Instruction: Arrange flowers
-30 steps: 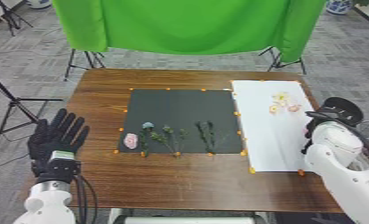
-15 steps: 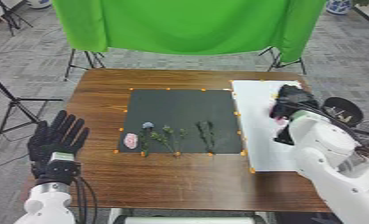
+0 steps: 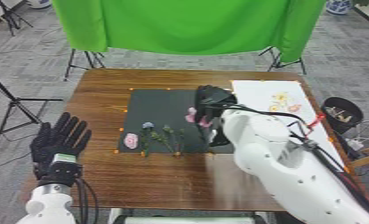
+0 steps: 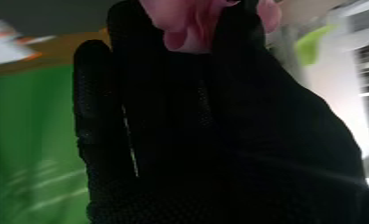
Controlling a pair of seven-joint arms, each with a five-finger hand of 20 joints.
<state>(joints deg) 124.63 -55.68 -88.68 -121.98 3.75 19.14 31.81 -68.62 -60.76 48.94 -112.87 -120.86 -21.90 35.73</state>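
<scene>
Several stems (image 3: 168, 130) and a pale bloom (image 3: 131, 141) are on the dark mat (image 3: 163, 102), so maybe partway, with a pink flower (image 3: 192, 115) to go, pinched above it by the right hand (image 3: 213, 98), left hand (image 3: 56, 146) slightly open.

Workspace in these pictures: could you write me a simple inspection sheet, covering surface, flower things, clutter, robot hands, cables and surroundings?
Surface: brown table, with dark mat and white sheet.
Job's things: pink bloom held in right hand; pale pink flower and green sprigs on mat.
Clutter: black bin beside table's right edge.
Grippers: left hand slightly open at table's left edge; right hand above mat.
Cables: dark, along both arms.
Surroundings: green cloth, grey carpet.
</scene>
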